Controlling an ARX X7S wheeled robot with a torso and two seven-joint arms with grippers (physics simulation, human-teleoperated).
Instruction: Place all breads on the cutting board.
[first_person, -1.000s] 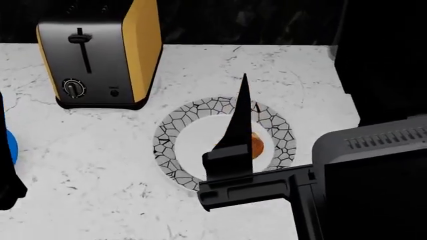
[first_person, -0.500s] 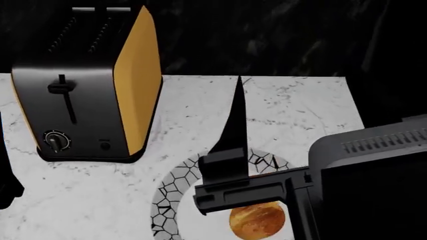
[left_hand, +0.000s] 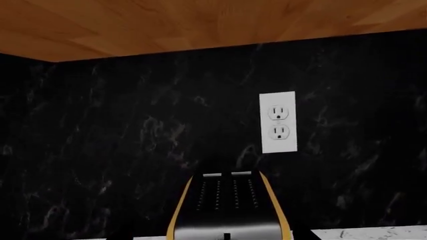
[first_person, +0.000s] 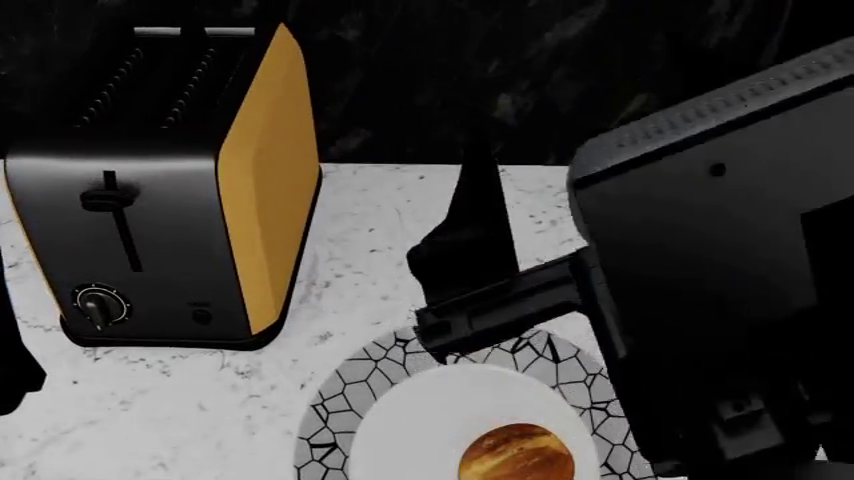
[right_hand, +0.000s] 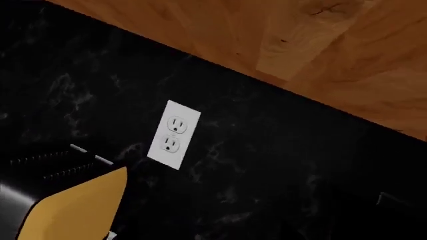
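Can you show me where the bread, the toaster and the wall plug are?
bread (first_person: 515, 452), head view, its glossy top
toaster (first_person: 127, 235), head view, its dark front
wall plug (left_hand: 277, 121), left wrist view, between its sockets

The robot's right arm (first_person: 721, 270) fills the head view as a bulky housing of matte dark grey, nearly black, its upper edge catching light along a row of fine ribbed vents, with one small round screw or hole set below them. A slimmer, stepped black bar juts from the housing, and a tapering black end effector (first_person: 470, 235) rises from it to a narrow tip, too dark to show whether it is parted. No markings or cables are visible.
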